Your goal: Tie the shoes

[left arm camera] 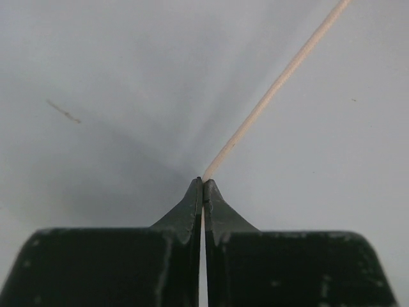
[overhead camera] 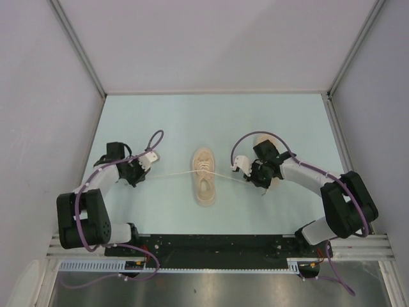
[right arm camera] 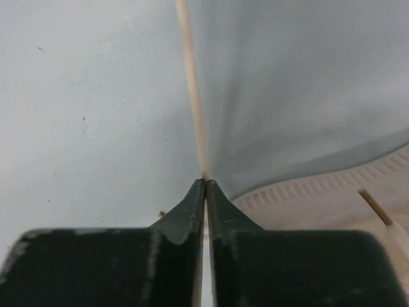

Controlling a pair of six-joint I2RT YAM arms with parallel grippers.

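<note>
One beige shoe [overhead camera: 204,177] lies in the middle of the table, toe away from me. Its two off-white laces run out taut to either side. My left gripper [overhead camera: 140,177] is shut on the left lace [overhead camera: 169,174], which in the left wrist view [left arm camera: 275,89] runs from the closed jaws [left arm camera: 202,182] up to the right. My right gripper [overhead camera: 254,180] is shut on the right lace [overhead camera: 230,176], which in the right wrist view [right arm camera: 192,83] runs straight up from the jaws [right arm camera: 205,182]. The second shoe [overhead camera: 261,138] lies mostly hidden under my right arm; its ribbed pale sole [right arm camera: 332,192] shows beside the right fingers.
The pale blue table [overhead camera: 211,121] is bounded by grey walls on the left, right and back. The black base rail [overhead camera: 211,246] runs along the near edge. Purple cables loop over both arms.
</note>
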